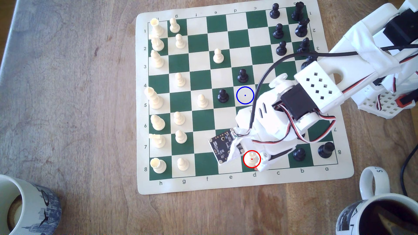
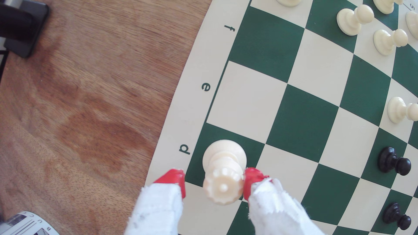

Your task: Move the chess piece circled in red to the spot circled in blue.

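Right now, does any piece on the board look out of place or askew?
Yes. A cream piece stands alone on the green d8 square, far from its own side. It stands upright between the gripper tips.

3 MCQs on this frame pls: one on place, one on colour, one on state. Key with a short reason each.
1. Where does the white queen stand?
A. On a green edge square by the letter d
B. On a cream square mid-board
C. Off the board, on the wood

2. What colour is the square inside the blue ring?
A. Green
B. Cream
C. Red

3. What state is the gripper in?
A. Shut, away from every piece
B. Open, astride the queen's crown
C. Shut on a black pawn

Key:
1 A: the wrist view shows its base on green beside the printed d.
2 B: in the exterior view the ring encloses a cream square.
3 B: a gap shows between one red fingertip and the crown, while the other sits against it.
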Available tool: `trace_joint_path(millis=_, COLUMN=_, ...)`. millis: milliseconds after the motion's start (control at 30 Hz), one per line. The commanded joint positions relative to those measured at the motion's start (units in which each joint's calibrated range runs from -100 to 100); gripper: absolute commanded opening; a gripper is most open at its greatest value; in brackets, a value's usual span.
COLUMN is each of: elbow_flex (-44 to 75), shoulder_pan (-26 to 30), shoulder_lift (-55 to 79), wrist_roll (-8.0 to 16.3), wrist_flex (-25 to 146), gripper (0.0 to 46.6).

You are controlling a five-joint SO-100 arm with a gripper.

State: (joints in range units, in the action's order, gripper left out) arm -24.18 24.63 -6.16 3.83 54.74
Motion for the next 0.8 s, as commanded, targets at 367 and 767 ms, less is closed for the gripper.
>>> trace_joint_path(millis=367, elbow_flex=4.5, shoulder_pan=0.3, shoulder_lift=-1.4, wrist_roll=-0.1, wrist_flex=-1.5, gripper=5.1)
trace_joint_path(millis=767, elbow_flex=6.9, shoulder_pan=-1.4, shoulder_lift=-7.3, wrist_roll=0.1, wrist_flex=0.6, gripper=0.3)
